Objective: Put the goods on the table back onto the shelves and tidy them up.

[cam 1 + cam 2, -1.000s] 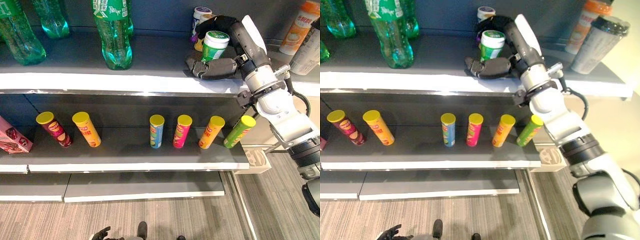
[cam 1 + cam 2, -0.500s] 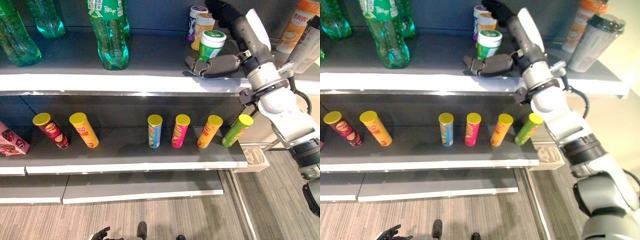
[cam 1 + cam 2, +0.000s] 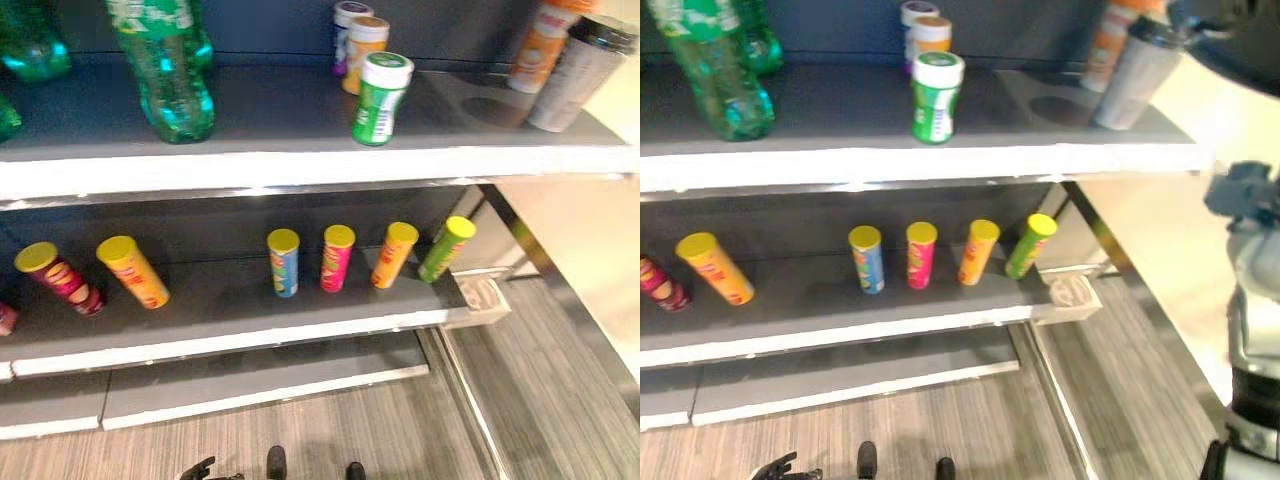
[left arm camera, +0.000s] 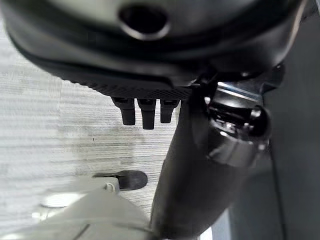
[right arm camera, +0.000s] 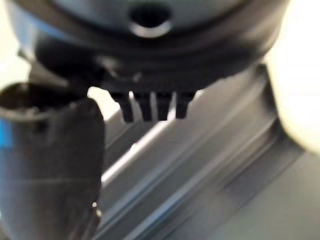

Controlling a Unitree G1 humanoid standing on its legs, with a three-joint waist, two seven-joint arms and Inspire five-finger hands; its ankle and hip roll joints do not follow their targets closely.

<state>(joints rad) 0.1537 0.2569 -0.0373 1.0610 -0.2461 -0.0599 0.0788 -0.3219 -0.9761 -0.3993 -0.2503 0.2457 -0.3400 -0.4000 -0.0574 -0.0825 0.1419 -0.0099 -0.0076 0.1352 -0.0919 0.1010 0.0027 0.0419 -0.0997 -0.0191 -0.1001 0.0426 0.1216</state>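
A: What do we have on the upper shelf (image 3: pixel 300 165)?

B: We see a green jar with a white lid (image 3: pixel 380 98) standing near the front edge, with nothing touching it. Behind it, by the back wall, stand an orange jar (image 3: pixel 364 42) and a purple jar (image 3: pixel 347 22), close together. To the left are green bottles (image 3: pixel 165 65), and at the right end an orange bottle (image 3: pixel 541 45) beside a grey tumbler with a dark lid (image 3: pixel 578 70).

A: And the shelf below?

B: On the lower shelf (image 3: pixel 250 330) we count a row of tube cans with yellow lids: a blue can (image 3: pixel 284 263), a pink can (image 3: pixel 336 258), an orange can (image 3: pixel 394 254) and a green can (image 3: pixel 446 248), all leaning a little. Well to the left stand a yellow can (image 3: pixel 133 271) and a dark red can (image 3: pixel 57 277).

A: Where are our hands?

B: In the left wrist view the left hand (image 4: pixel 145 107) hangs over the grey floor (image 4: pixel 55 130), its short fingers straight and side by side, holding nothing. In the right wrist view the right hand (image 5: pixel 150 105) looks the same, fingers straight in a row and empty, with shelf edges blurred past them.

A: Can we tell what the right hand is nearest?

B: No, we cannot tell; that view is too blurred.
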